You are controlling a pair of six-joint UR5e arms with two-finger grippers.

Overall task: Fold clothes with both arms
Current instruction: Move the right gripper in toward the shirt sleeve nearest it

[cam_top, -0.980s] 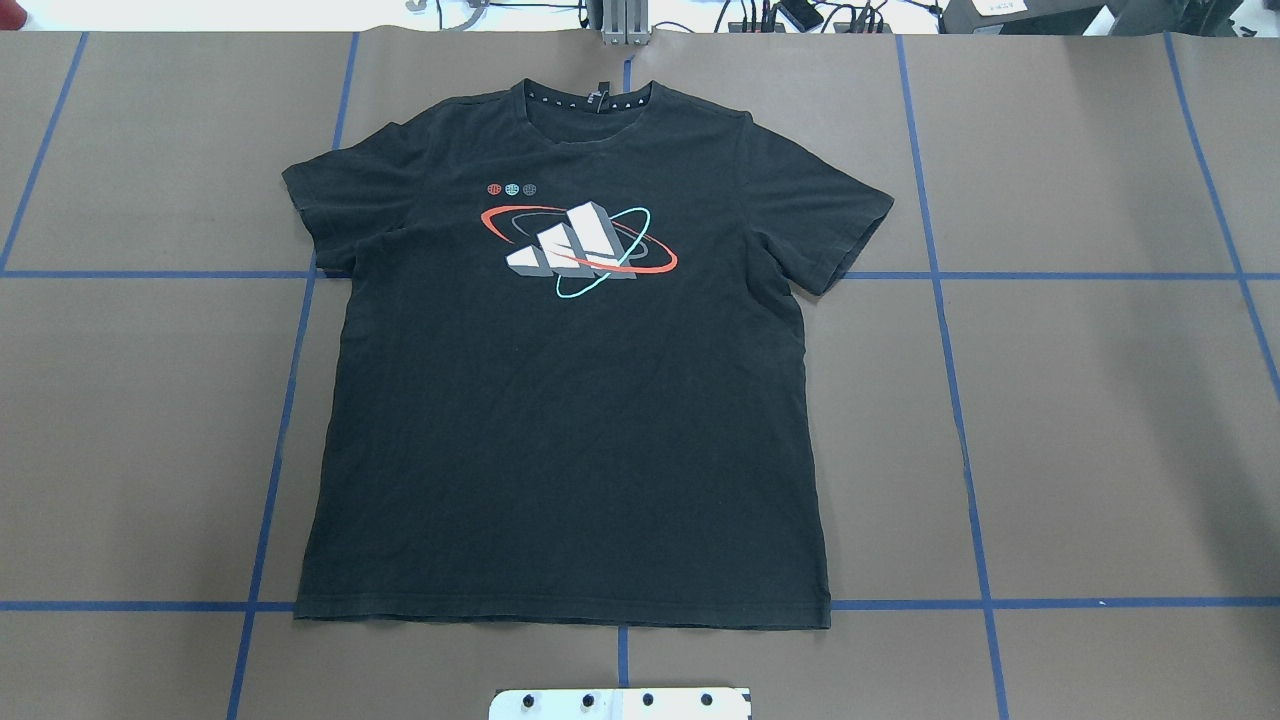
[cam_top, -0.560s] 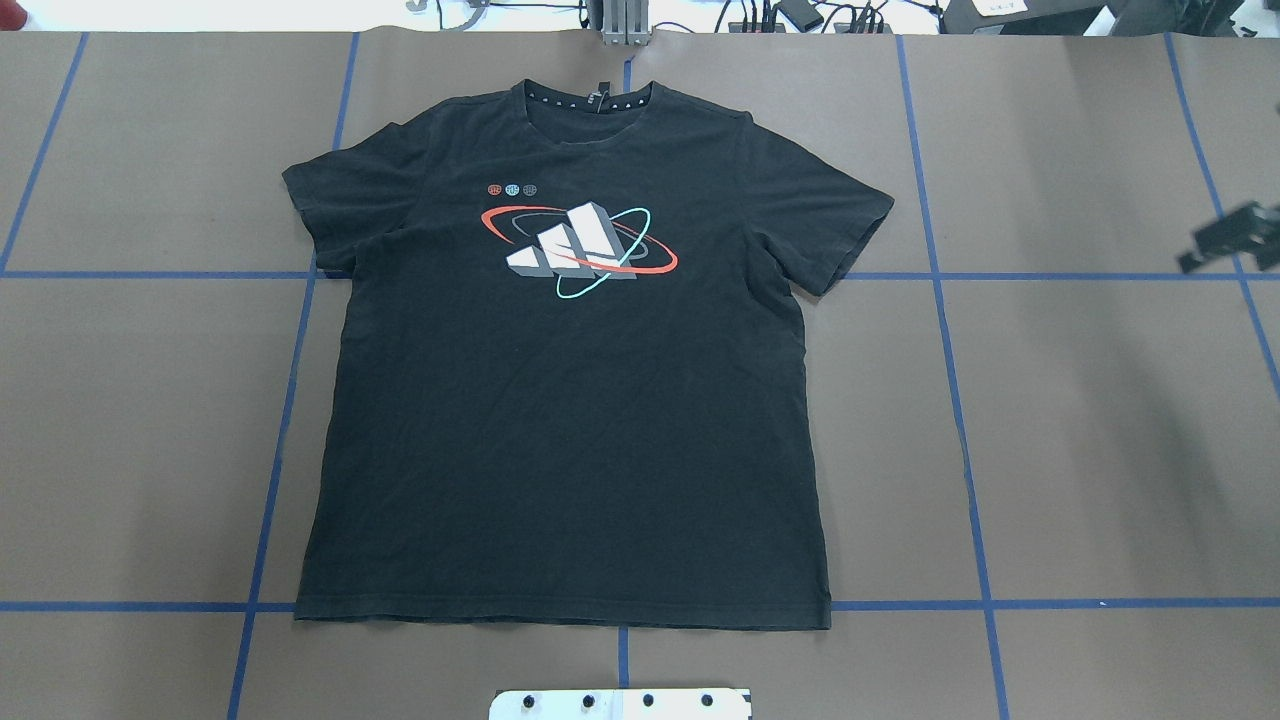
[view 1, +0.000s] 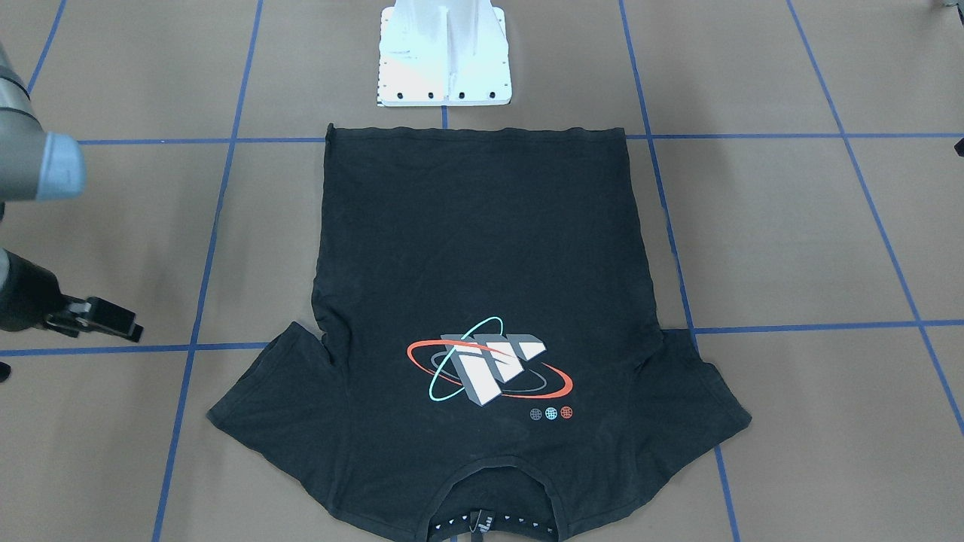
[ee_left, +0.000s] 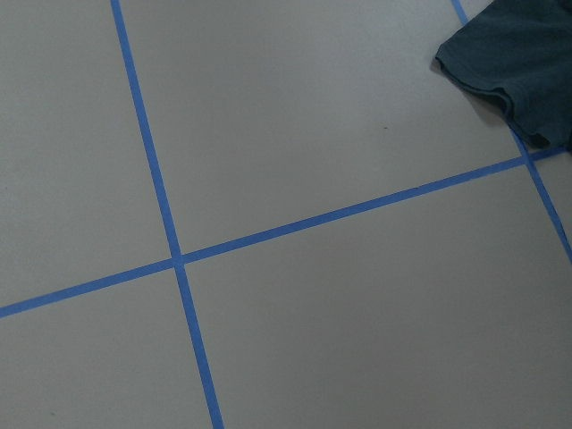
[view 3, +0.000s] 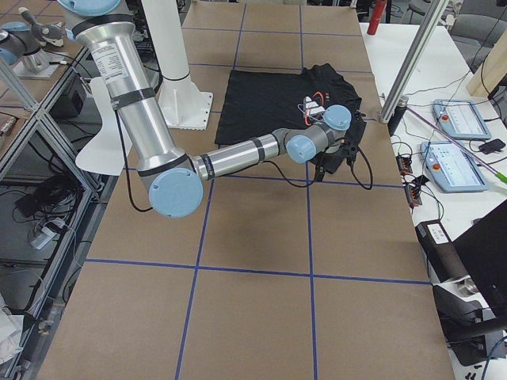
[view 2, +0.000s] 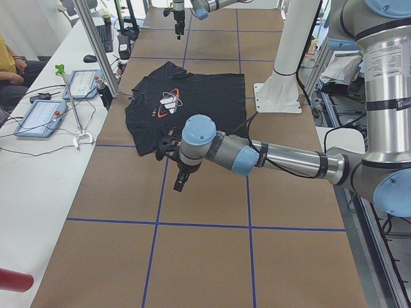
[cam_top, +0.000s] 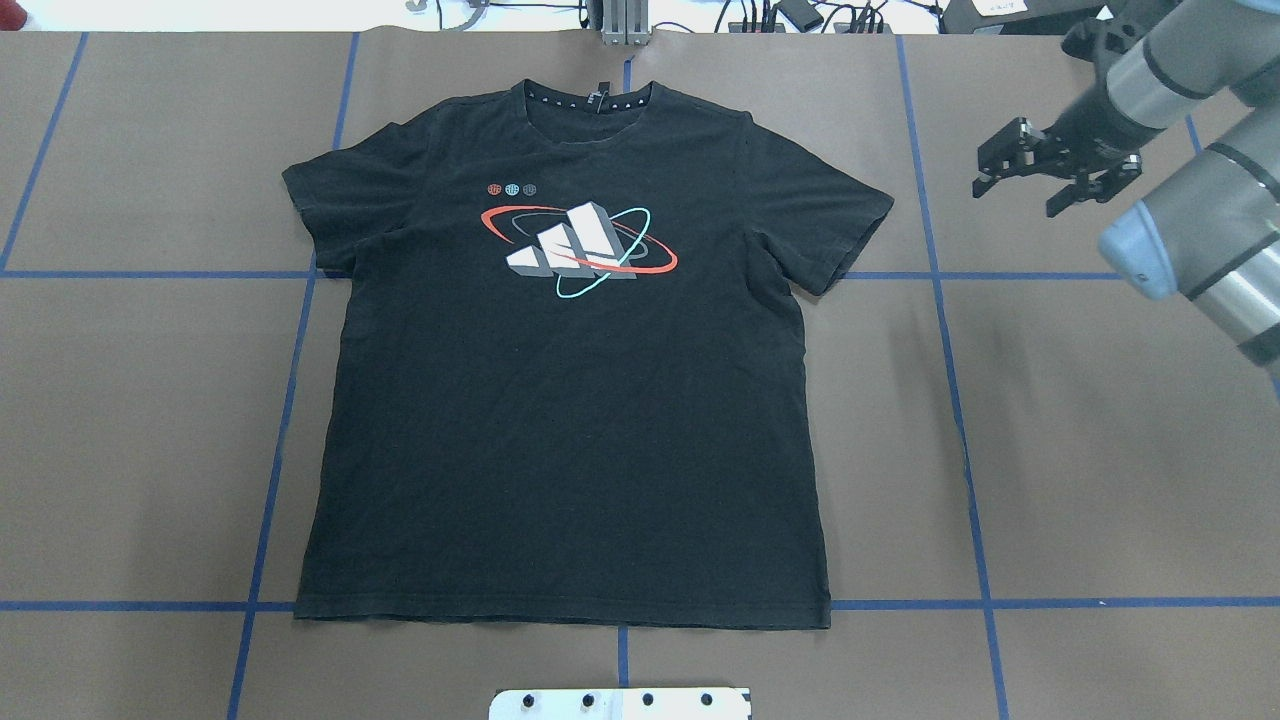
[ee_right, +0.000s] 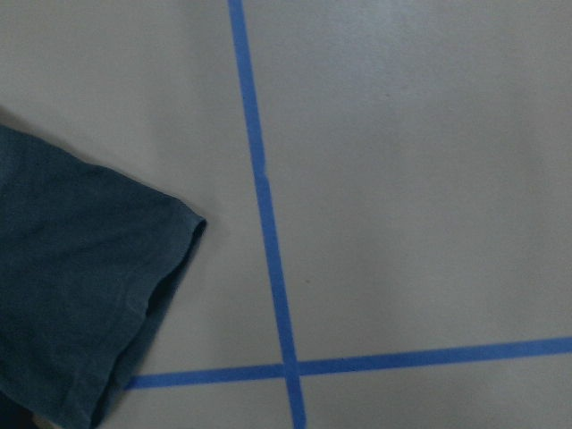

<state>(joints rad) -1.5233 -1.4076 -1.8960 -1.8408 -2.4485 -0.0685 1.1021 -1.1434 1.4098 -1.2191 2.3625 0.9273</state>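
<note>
Newly swinging right gripper (cam_top: 1015, 195) in, jaws spread and empty, hovering right of nearer sleeve (cam_top: 835, 225) of T-shirt (cam_top: 565, 420). Lying flat on table (cam_top: 1100, 450), collar pointing away from base (cam_top: 620, 703). Holding left gripper (view 2: 178, 185) out beyond opposite sleeve (cam_top: 325, 195), jaws open and empty.

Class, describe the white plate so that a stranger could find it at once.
On the brown table crossed by blue tape lies a black T-shirt. Just past its hem sits the white plate. Alone among its neighbours it is white, with dark bolts along its edge.
</note>
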